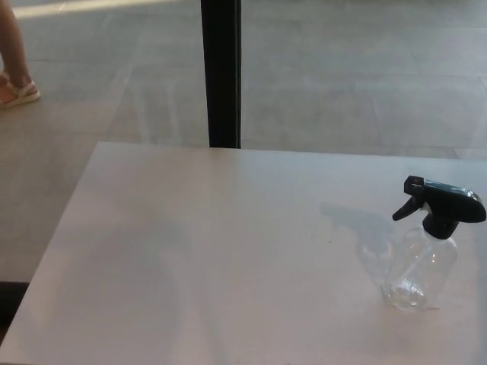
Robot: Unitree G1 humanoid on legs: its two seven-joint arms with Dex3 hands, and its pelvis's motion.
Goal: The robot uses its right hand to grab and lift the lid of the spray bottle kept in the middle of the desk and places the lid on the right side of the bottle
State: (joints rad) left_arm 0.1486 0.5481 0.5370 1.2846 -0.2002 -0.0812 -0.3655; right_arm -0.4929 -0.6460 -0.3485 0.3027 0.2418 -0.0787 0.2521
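Looking down at the worktop (190,251), the clear spray bottle (422,266) stands upright way over near the right edge, not really in the middle, with its black trigger lid (445,204) on top and untouched. Neither robot hand shows, so I can't tell whether they're spread or closed. Lid looks screwed on, I think, though it's blurry. Someone's sandalled foot (19,93) is on the floor, far left.

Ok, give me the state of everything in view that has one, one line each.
spray bottle: upright on the desk, clear, looks empty.
lid: black trigger head, still on the bottle, nozzle pointing left.
desk: bare apart from the bottle.
left hand: not in view.
right hand: not in view.
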